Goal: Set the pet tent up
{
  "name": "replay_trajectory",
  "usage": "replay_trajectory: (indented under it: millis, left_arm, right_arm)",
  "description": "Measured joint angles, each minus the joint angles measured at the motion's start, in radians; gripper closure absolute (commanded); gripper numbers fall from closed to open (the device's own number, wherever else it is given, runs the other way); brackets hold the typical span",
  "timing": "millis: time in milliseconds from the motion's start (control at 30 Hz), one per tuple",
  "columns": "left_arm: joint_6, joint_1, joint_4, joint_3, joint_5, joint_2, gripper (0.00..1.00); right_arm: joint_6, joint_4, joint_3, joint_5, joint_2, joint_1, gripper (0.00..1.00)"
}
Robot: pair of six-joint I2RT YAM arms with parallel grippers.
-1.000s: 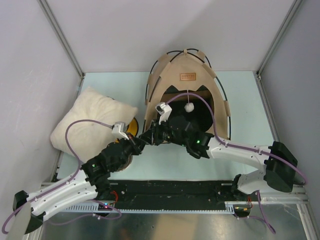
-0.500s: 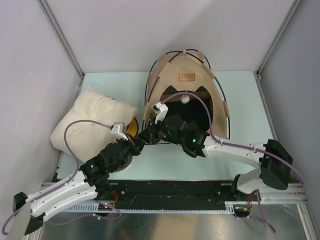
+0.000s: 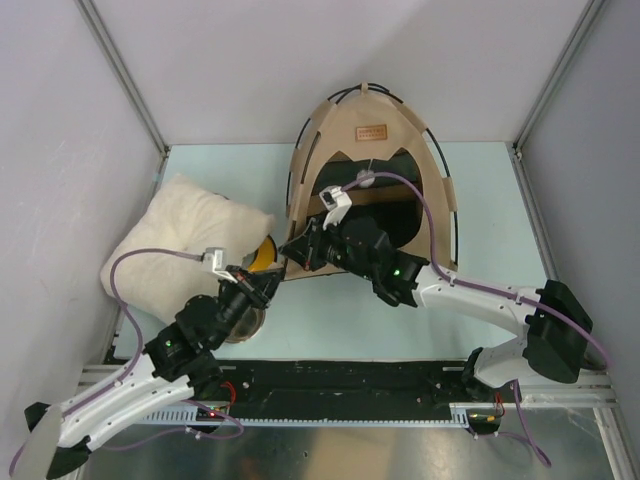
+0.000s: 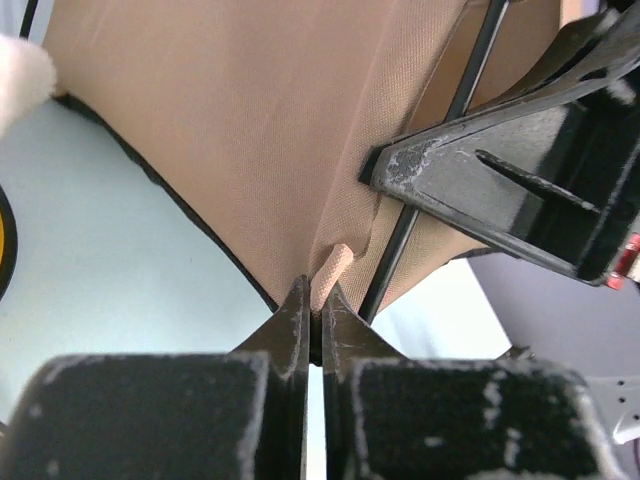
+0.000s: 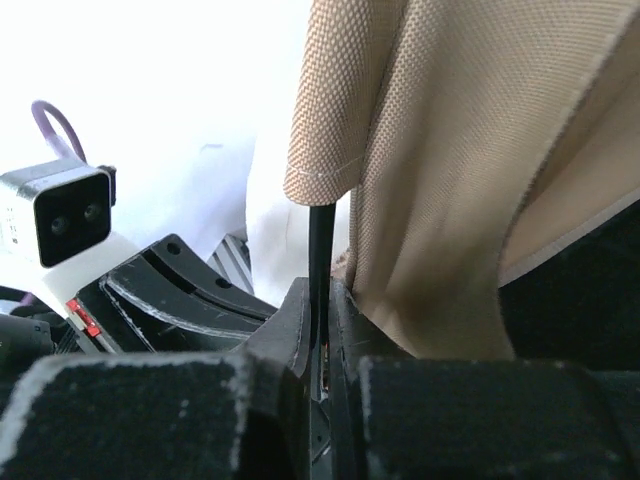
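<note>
The pet tent stands at the back middle of the table, tan fabric on thin black poles, brown label near its peak, dark opening facing me. My left gripper is at the tent's front left corner, shut on a small fabric tab at the tent's edge. My right gripper is just beside it, shut on a thin black pole that runs up into a fabric sleeve. The white pom-pom hangs at the opening's top.
A cream fluffy pillow lies at the left against the wall. A yellow bowl holder peeks out between the pillow and my left arm. Grey walls close in the back and both sides.
The tent has risen taller and shifted back, its peak now higher. My left arm has risen a little; both grippers stay at the front left corner.
</note>
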Motion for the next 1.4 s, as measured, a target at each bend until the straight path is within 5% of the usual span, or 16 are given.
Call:
replay_trajectory:
  millis: [1400]
  left_arm:
    - [0.527,-0.116,0.246,-0.077,-0.062,-0.075,1.0]
  right_arm:
    - [0.25,0.121,0.071,0.0,0.051,-0.05,1.0]
